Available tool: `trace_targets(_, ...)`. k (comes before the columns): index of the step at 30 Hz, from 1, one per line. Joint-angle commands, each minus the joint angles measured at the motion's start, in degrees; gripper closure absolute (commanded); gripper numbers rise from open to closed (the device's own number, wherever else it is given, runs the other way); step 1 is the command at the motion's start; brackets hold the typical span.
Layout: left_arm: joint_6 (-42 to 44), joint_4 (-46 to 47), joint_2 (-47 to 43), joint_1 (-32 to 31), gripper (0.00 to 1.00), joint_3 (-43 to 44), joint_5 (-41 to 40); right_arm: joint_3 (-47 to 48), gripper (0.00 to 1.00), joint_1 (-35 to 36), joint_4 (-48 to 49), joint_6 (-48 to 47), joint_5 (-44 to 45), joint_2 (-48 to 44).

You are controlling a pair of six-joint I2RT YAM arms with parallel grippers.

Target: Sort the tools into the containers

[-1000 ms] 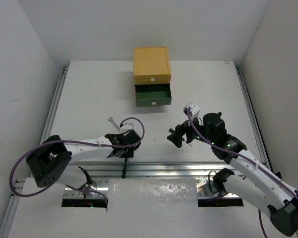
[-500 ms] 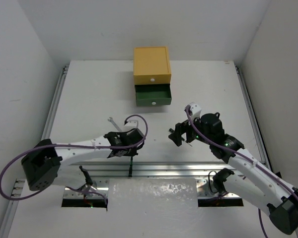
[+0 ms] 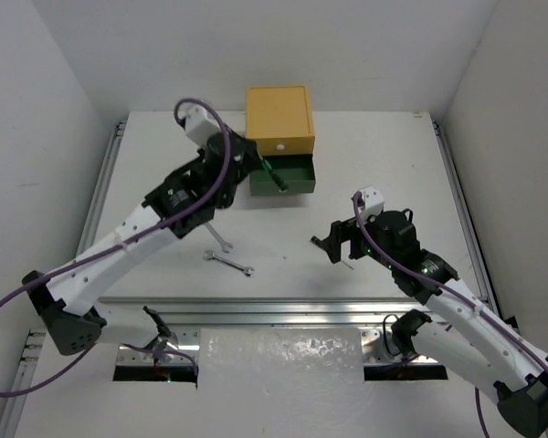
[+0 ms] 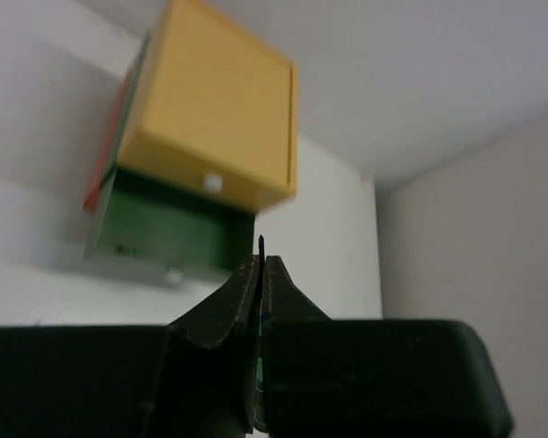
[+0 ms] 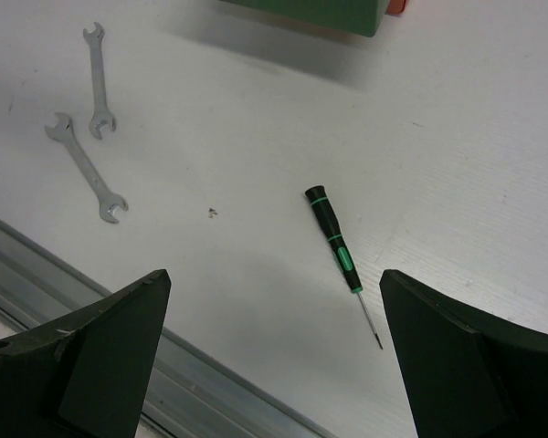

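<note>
The stacked chest stands at the back, its yellow top point(image 3: 279, 117) over the open green drawer point(image 3: 283, 181). My left gripper point(image 3: 258, 168) is shut on a thin black screwdriver with green marks point(image 3: 274, 175) and holds it at the green drawer's left front. In the left wrist view the screwdriver tip point(image 4: 260, 243) sticks out between the closed fingertips, with the green drawer point(image 4: 160, 233) and the yellow drawer point(image 4: 215, 119) behind. My right gripper point(image 3: 333, 246) is open and empty above a second screwdriver point(image 5: 333, 239). Two silver wrenches point(image 3: 217, 239) point(image 3: 231, 265) lie on the table.
A metal rail point(image 3: 283, 308) runs along the table's near edge. The wrenches point(image 5: 96, 78) point(image 5: 87, 169) also show at the upper left of the right wrist view. A red edge of the chest point(image 4: 103, 160) shows beside the green drawer. White walls enclose the table.
My left arm has lifted the screwdriver from the near rail and swung it back to the green drawer, uncovering the two wrenches. My right gripper has barely moved.
</note>
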Motion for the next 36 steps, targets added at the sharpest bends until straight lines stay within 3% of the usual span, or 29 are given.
trace_targets(1,-0.6,5.0,6.5,5.4,1.0,7.7,-7.1,2.7,0.03,0.1,-0.1,1.0,2.3,-1.0)
trace_targets(6,3.8,16.7,12.1,7.3,1.0,8.4,-14.5,1.4,0.01,0.2,0.6,1.2,-0.1,-3.3)
trace_targets(11,4.9,29.8,14.7,8.3,1.0,5.2,-14.0,2.0,0.01,0.1,0.0,0.4,0.2,-3.3)
trace_targets(15,4.2,32.6,19.3,8.6,1.0,5.3,-17.4,2.7,0.01,0.2,-1.2,0.2,-0.2,-3.8)
trace_targets(21,2.5,34.5,24.1,10.0,1.0,5.2,-16.4,1.9,0.01,0.2,-1.8,0.2,-0.8,-7.6)
trace_targets(26,-1.8,33.6,26.8,10.1,1.0,3.9,-14.0,1.8,0.01,0.1,-2.9,-0.6,0.6,-5.0)
trace_targets(31,-6.3,31.3,29.9,10.0,0.84,3.4,-10.1,1.1,0.01,0.2,-1.2,0.3,-0.5,1.1)
trace_targets(35,-8.0,29.7,29.8,10.0,0.47,2.8,-5.8,0.5,0.01,0.0,-0.2,-0.5,1.9,8.2)
trace_targets(36,-7.8,30.4,29.3,10.0,0.42,2.0,-3.9,0.5,0.01,0.1,0.7,-1.0,2.1,11.5)
